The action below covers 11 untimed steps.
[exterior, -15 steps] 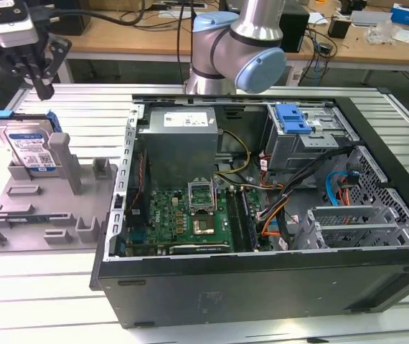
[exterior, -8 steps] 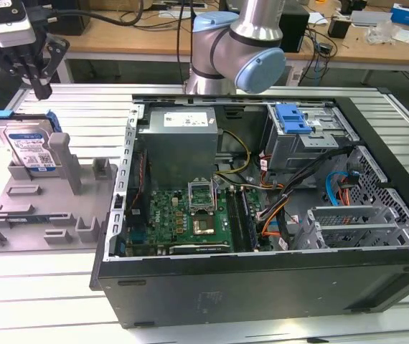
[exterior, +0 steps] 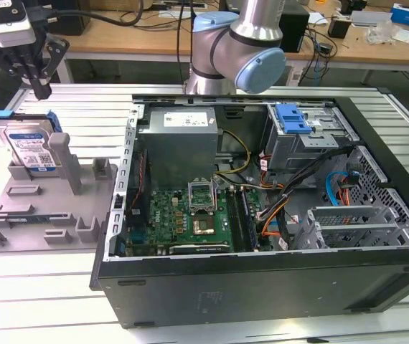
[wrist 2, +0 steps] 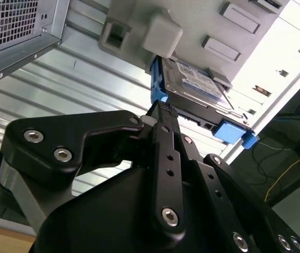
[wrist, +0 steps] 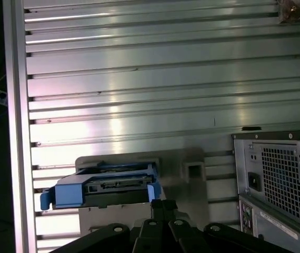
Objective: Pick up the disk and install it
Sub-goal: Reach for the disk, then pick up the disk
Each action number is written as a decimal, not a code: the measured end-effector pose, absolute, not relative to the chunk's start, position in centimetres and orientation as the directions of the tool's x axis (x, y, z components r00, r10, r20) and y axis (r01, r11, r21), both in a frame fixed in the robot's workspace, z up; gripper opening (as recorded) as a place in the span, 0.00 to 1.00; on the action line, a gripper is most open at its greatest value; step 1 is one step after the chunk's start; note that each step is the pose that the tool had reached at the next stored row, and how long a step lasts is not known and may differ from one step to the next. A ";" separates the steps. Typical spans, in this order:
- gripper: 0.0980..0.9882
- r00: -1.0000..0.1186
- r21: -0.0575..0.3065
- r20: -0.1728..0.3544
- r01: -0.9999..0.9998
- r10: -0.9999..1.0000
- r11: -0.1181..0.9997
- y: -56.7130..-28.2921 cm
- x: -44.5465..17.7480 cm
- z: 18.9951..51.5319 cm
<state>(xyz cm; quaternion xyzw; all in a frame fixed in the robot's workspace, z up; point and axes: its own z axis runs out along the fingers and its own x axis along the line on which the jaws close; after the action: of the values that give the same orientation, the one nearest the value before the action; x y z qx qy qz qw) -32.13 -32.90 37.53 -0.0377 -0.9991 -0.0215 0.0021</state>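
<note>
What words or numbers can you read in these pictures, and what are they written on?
None can be read.
White-and-blue label on the flat silver disk in its blue plastic bracket: print too small to read.
White sticker on the grey metal power supply box: too small to read.
Pale sticker on the computer case, first wrist view: blurred.

My claw (exterior: 41, 89) is black. At the upper left of the exterior view, the disk (exterior: 26, 143) is silver with a white-and-blue label and a bright blue frame. The fixture (exterior: 46, 215) is grey, the tabletop (exterior: 39, 301) silvery with ribbed lines, and the motherboard (exterior: 179, 215) green.
</note>
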 end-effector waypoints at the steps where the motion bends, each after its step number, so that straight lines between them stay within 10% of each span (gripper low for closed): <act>1: 0.01 -0.997 0.043 0.007 0.075 0.075 0.996 -32.9 -32.1 37.5; 11: 0.01 -0.997 0.042 0.016 0.076 0.075 0.996 -32.9 -32.1 37.5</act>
<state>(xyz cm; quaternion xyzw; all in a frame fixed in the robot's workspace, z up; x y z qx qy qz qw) -32.13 -32.90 37.53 -0.0378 -0.9990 -0.0213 0.0072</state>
